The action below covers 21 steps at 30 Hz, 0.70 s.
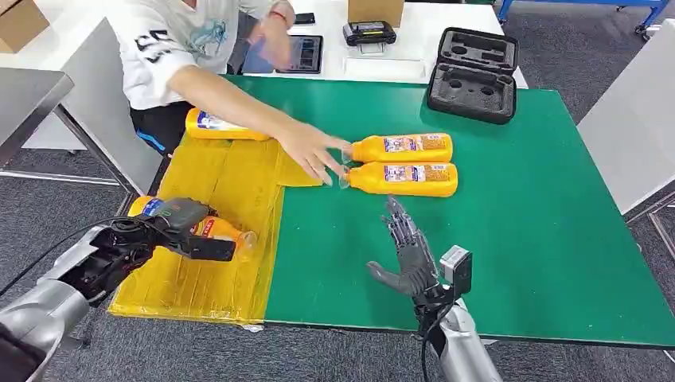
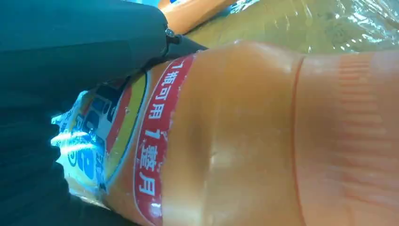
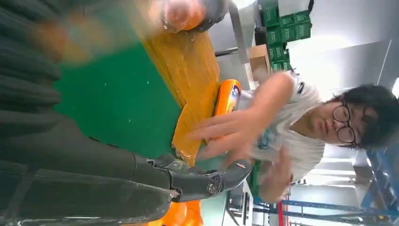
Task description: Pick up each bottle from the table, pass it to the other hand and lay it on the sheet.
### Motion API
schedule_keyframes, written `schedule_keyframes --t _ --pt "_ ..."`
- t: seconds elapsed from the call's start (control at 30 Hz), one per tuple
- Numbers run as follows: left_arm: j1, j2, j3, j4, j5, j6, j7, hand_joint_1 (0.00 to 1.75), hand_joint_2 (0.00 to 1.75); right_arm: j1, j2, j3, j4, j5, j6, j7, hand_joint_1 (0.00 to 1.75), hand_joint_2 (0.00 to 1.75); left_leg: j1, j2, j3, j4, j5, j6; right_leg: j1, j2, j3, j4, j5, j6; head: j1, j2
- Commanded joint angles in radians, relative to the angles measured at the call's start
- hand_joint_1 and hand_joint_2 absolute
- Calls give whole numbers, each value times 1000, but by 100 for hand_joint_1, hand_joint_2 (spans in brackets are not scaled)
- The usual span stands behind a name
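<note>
Left hand holding a bottle on the yellow sheet; right hand spread and holding nothing.

The held bottle [image 1: 215, 229] lies on its side on the sheet [image 1: 231, 183], the left hand [image 1: 171, 227] wrapped around its labelled body. Another bottle [image 1: 223, 126] rests at the sheet's far edge. Two more bottles [image 1: 402, 147] [image 1: 406, 178] lie side by side on the green table [image 1: 557, 223], a person's hand [image 1: 314, 151] at their caps. The right hand [image 1: 406, 251] hovers near them, fingers apart.

We see a green tabletop [image 1: 557, 239] on grey carpet floor [image 1: 48, 215] — a white desk [image 1: 430, 24] behind, perhaps blue racking [image 3: 329, 207] beyond.
</note>
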Motion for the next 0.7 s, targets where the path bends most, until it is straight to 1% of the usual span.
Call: schedule_keyframes --t 0.03,0.07,0.1,0.13,0.17,0.2,0.23,0.27,0.3,0.47,0.5,0.57,0.7 --pt "1 -52 -14 92 -15 12 15 175 175 -39 6 -18 69 17 -14 1 0 175 0 0 6 -1 -2 -1 0 0 6 -1 -2 -1 0 0" --pt "2 -58 -11 104 -27 20 18 175 175 -44 6 -18 78 21 -13 -3 0 175 0 0 4 -1 -1 -1 0 1 4 -1 -1 -1 0 0" --pt "2 -61 -11 108 -33 20 17 175 175 -46 7 -19 82 21 -11 -3 0 175 0 1 7 -2 -2 -1 0 1 7 -2 -2 -1 0 0" --pt "2 -60 -13 113 -38 9 10 175 175 -50 7 -17 90 27 -13 -3 0 175 0 0 5 -2 -1 -1 0 0 5 -1 -1 -1 0 0" --pt "1 -58 -14 115 -42 5 6 147 175 -53 9 -17 95 27 -11 -3 0 175 0 1 7 -2 -2 -1 0 1 7 -2 -1 -1 0 0" --pt "0 -57 -12 118 -43 1 2 105 175 -54 10 -16 99 31 -16 -3 0 175 0 1 5 -2 -1 -1 0 1 5 -1 -1 -1 0 0" --pt "2 -56 -11 120 -43 1 -1 56 175 -54 11 -15 100 33 -17 -3 0 175 0 0 7 -1 -2 -1 0 0 7 -1 -1 -1 0 0" --pt "4 -57 -9 121 -43 0 -4 21 175 -53 11 -15 101 34 -17 -3 0 175 0 1 9 -2 -2 -1 0 1 9 -2 -2 -2 0 0" --pt "7 -58 -8 122 -43 1 -4 0 175 -53 11 -14 101 35 -18 -3 0 175 0 1 8 -2 -2 -1 0 1 8 -1 -1 -1 0 0" --pt "15 -64 -3 129 -48 3 -1 0 175 -50 12 -16 99 36 -22 -3 0 175 0 0 8 -1 -1 -1 0 0 8 -1 -1 -1 -1 0" --pt "15 -64 -3 129 -48 3 -1 0 175 -50 12 -16 99 36 -22 -3 0 175 0 1 11 -2 -2 -1 0 1 11 -2 -1 -2 0 0" --pt "15 -64 -3 129 -48 3 -1 0 175 -50 12 -16 99 36 -22 -3 0 175 0 1 11 -2 -2 -1 0 1 11 -2 -1 -2 0 0" --pt "2 -66 -9 139 -51 -21 -10 0 175 -50 11 -17 100 40 -30 -3 0 175 0 0 8 -1 0 -1 -1 0 9 -1 0 -1 0 0"
